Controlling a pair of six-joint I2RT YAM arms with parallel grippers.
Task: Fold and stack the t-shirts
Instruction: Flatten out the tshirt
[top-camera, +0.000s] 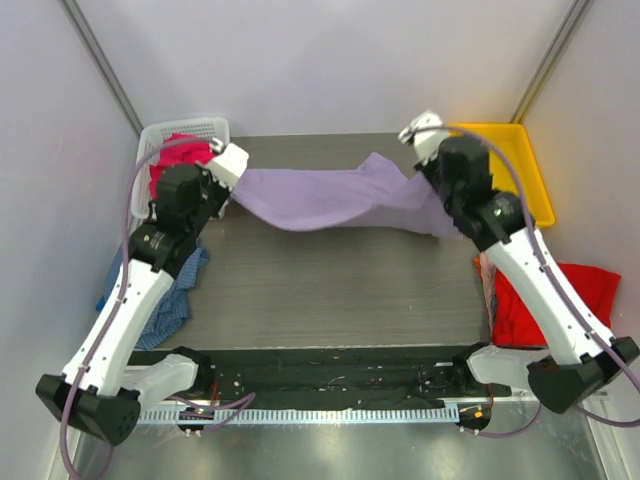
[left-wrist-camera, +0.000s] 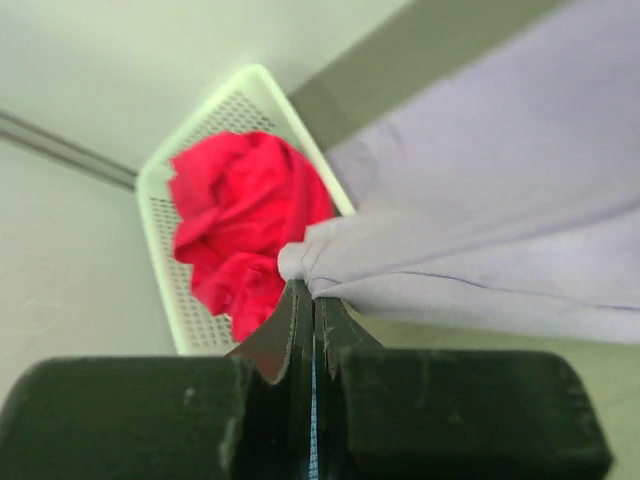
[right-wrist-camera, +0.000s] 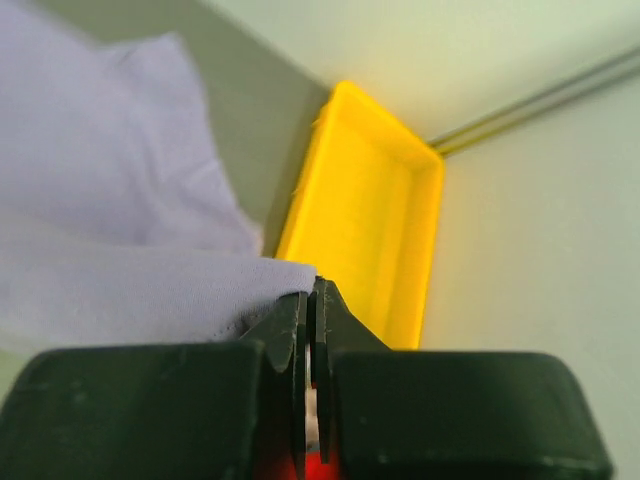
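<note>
The lavender t-shirt (top-camera: 320, 198) is stretched across the upper middle of the top view, strung between my two arms and sagging in the centre over the far part of the table (top-camera: 330, 290). From above I cannot tell whether the low part touches the table.

The top view hides both grips under the wrists, but the wrist cameras show them. In the left wrist view the left claw (left-wrist-camera: 306, 295) is pinched closed on a bunched corner of the lavender cloth, and the rest of the shirt spreads off to the right of the frame. In the right wrist view the right claw (right-wrist-camera: 313, 292) is likewise closed on a fold of the same shirt, with the cloth running off to the left.

Behind the left claw, a crumpled pinkish-red t-shirt (left-wrist-camera: 240, 230) fills the white mesh basket (left-wrist-camera: 158, 265). The top view places that basket in the upper left corner and shows a good part of the garment past the arm. Behind the right claw sits the yellow tray (right-wrist-camera: 370, 200), which lies at the upper right in the top view.

The top view best shows the other two garments. A blue checked t-shirt (top-camera: 180, 295) lies at the left edge of the table, partly under the left arm. A bright red t-shirt (top-camera: 595, 290) lies at the right edge, partly under the right arm.
</note>
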